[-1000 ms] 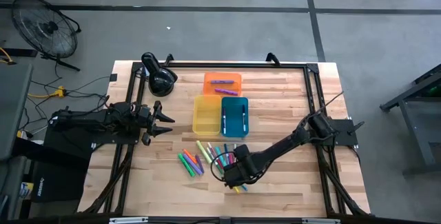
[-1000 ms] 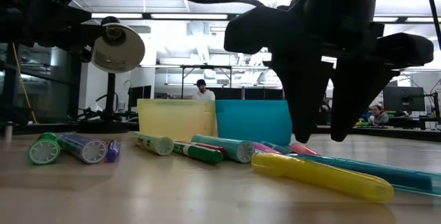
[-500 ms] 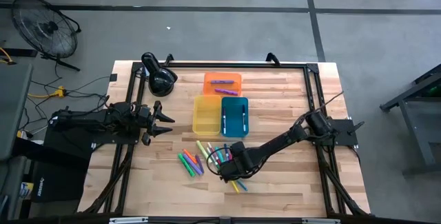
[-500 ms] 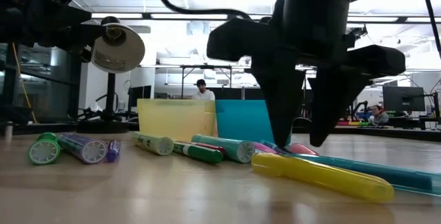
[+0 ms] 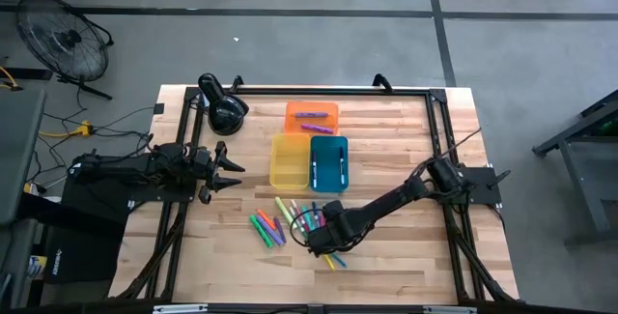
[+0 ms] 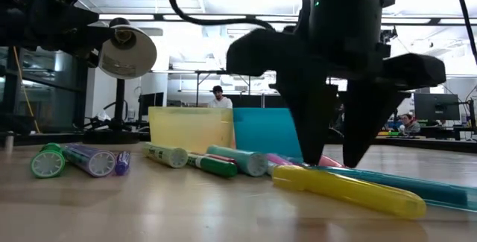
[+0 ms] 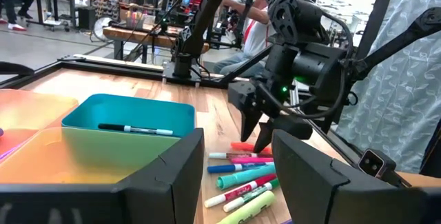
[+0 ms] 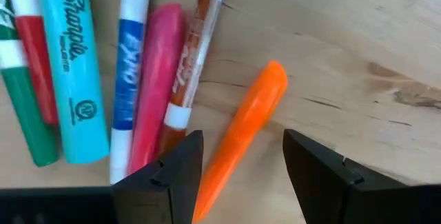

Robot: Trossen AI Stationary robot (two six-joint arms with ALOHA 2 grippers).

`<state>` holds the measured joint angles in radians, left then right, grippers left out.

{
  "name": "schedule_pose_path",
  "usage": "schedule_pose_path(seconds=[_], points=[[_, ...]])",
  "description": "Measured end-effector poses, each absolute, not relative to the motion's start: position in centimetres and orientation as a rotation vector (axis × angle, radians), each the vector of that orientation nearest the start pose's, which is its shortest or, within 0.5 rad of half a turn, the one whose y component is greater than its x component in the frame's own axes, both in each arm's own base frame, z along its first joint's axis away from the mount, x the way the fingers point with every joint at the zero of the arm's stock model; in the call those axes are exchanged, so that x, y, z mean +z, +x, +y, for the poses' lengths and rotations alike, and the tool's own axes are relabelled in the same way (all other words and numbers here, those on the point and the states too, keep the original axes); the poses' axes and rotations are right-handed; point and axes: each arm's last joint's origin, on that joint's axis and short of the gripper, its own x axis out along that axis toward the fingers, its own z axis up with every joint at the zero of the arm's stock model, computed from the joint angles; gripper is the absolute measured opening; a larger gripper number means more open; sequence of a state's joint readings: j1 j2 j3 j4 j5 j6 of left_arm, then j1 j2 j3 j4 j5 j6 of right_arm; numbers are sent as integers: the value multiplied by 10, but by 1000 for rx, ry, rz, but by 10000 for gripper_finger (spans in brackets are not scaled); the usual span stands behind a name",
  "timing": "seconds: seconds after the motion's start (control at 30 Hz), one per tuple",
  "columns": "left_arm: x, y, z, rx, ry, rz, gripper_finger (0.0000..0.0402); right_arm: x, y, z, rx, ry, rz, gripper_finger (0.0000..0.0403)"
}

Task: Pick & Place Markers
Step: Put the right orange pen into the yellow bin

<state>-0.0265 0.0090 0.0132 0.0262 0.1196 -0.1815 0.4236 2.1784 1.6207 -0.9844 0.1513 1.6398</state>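
Fingers of the right gripper [image 8: 238,162] spread astride a smooth tapered orange marker [image 8: 241,131] on grainy wood

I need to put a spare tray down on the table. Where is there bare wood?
Bare wood lies right of the blue tray and along the table's near edge. It is crowded at the marker pile, where the right gripper works.
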Motion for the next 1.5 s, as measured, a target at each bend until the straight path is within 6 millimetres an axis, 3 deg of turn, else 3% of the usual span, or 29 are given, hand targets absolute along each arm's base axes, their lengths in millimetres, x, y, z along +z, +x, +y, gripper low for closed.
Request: schedule_pose_path(seconds=[0.53, 0.83, 1.3, 1.5], points=[[170, 97, -6, -148, -180, -17, 170, 144, 379, 164, -960, 902, 1238, 168], [170, 97, -6, -148, -180, -17, 170, 125, 376, 156, -923, 967, 1270, 135], [170, 97, -6, -148, -180, -17, 170, 122, 375, 154, -885, 900, 1294, 131], [170, 97, -6, -148, -180, -17, 170, 122, 375, 153, -865, 866, 1311, 100]])
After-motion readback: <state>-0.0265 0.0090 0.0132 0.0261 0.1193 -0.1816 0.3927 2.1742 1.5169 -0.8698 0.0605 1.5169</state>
